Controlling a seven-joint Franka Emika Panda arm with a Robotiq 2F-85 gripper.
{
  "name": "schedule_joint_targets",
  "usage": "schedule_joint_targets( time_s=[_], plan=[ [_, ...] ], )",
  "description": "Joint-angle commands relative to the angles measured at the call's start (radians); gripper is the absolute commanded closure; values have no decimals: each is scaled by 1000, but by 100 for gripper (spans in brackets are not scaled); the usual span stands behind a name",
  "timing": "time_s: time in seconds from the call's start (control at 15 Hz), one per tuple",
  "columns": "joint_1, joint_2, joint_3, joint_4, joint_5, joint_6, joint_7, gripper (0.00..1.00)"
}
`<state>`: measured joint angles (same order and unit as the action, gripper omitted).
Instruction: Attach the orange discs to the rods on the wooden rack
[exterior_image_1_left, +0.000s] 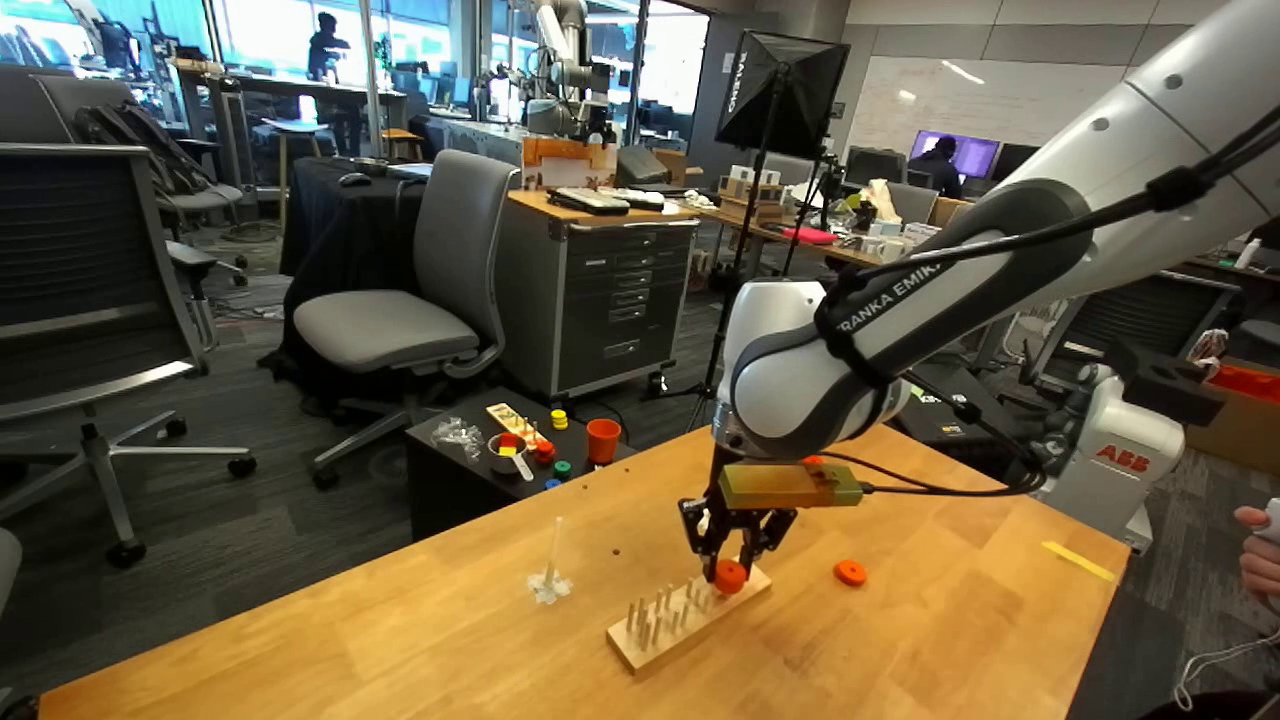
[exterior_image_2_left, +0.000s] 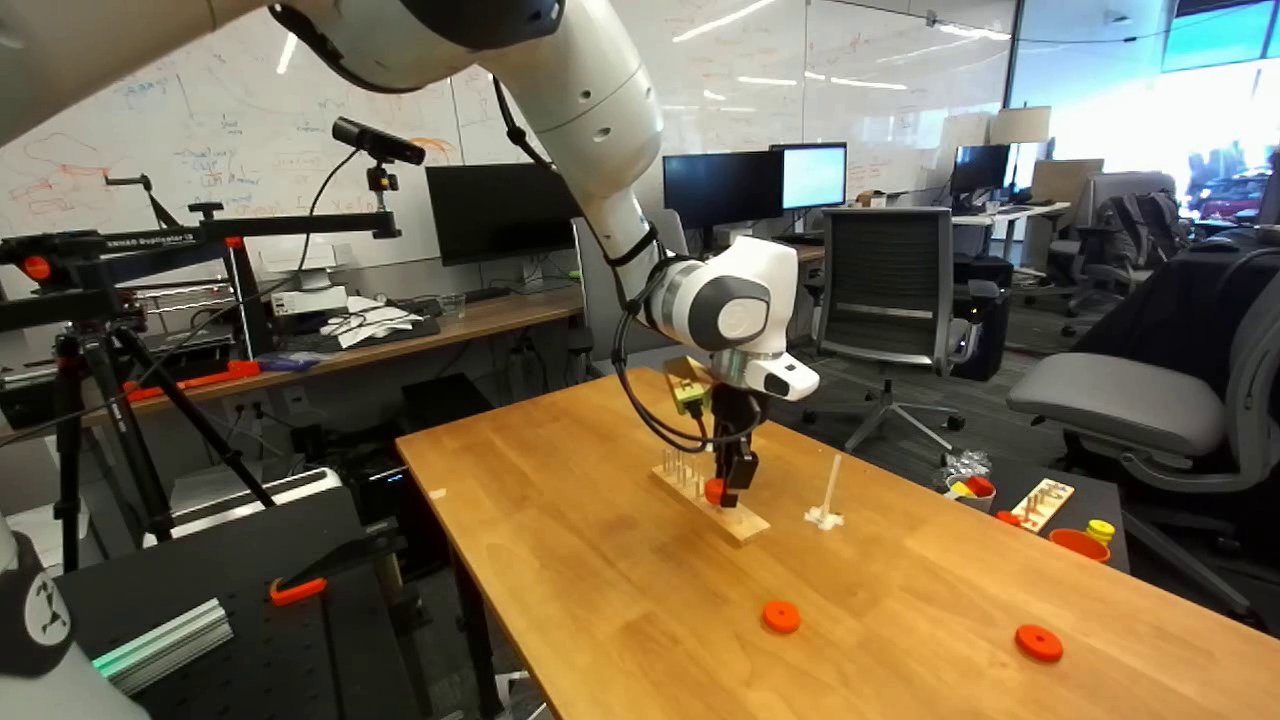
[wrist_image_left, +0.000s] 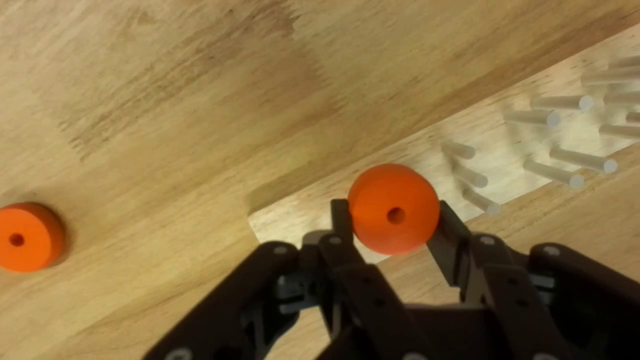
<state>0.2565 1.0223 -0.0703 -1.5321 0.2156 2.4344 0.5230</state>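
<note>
At the table are three orange discs and one rack.

White arm, black gripper

The arm is white and smooth, with dark grey patches and little grey dots. White letters show RANKA and EMIKA, partly covered. Fat black cables run along it, tied on with a black strap. Near the end there is a shiny silver ring and a greenish-yellow box. The gripper is black, with round, shiny screws and flat, boxy fingers.
</note>
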Motion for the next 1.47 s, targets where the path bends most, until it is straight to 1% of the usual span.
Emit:
schedule_joint_targets(
  time_s=[0.0,1.0,1.4],
  plan=[
    [7,23,2,49,-28,-36,31,83],
    [-8,3,-1,12,-21,-57,56,83],
    [-3,-2,-2,2,-24,-53,66,83]
  ],
)
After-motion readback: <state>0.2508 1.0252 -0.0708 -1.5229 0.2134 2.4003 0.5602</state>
